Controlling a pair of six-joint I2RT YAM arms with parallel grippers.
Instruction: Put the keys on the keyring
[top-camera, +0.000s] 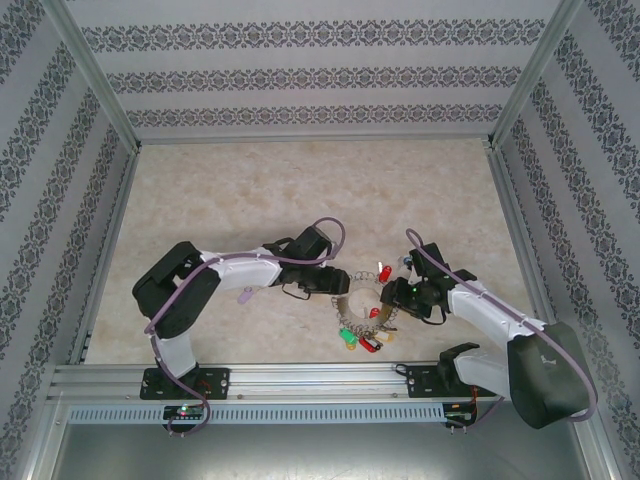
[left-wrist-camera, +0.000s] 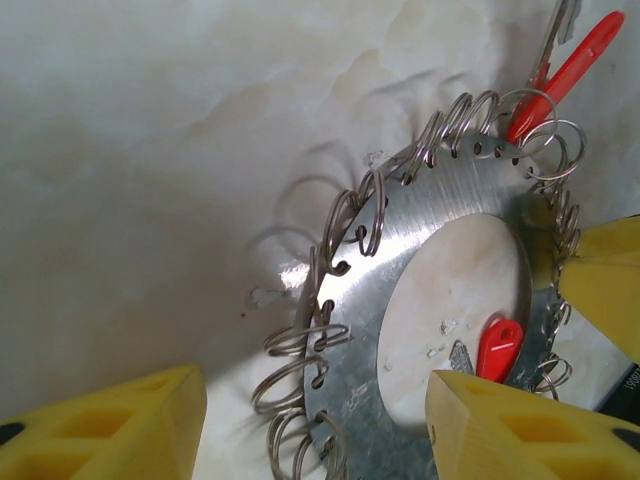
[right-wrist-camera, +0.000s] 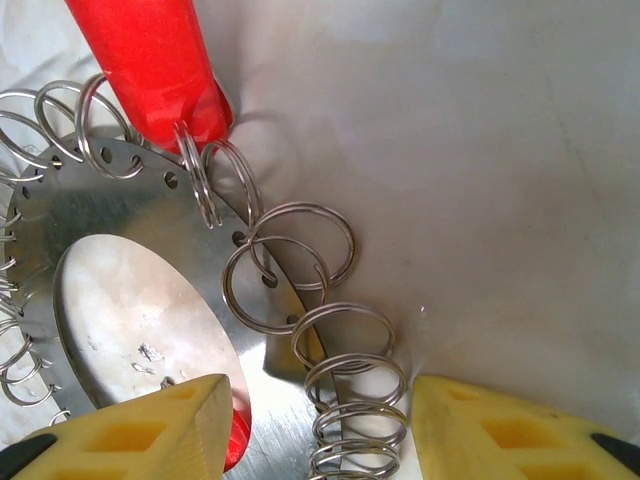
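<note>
1. Table (top-camera: 250, 190): pale marbled top, walled on three sides with patterned paper.
2. Left arm (top-camera: 200, 280) and right arm (top-camera: 500, 320): both reach inward and meet over the near middle of the table.
3. Left gripper (left-wrist-camera: 315, 420): yellow fingers (left-wrist-camera: 120, 425) parted and closed on nothing. One finger is over bare table outside the keyring and the other over its hole, with the rim between them.
4. Right gripper (right-wrist-camera: 330, 430): fingers likewise apart and holding nothing. One is above the metal plate and the other beyond the wire loops (right-wrist-camera: 300, 250).
5. Keyring (top-camera: 345, 305): a flat grey disc with a wide hole, lying on the table between the two grippers. Small loops thread the holes round its edge.
6. Keys, all at the ring but a purple one lying apart to its left:
   - A red key (top-camera: 383, 273) at the far rim, its head against a loop.
   - A second red key (top-camera: 374, 313) inside the hole.
   - Green (top-camera: 347, 334), yellow (top-camera: 350, 346) and another red (top-camera: 368, 345) clustered at the near rim. Whether these are hooked on cannot be told.
</note>
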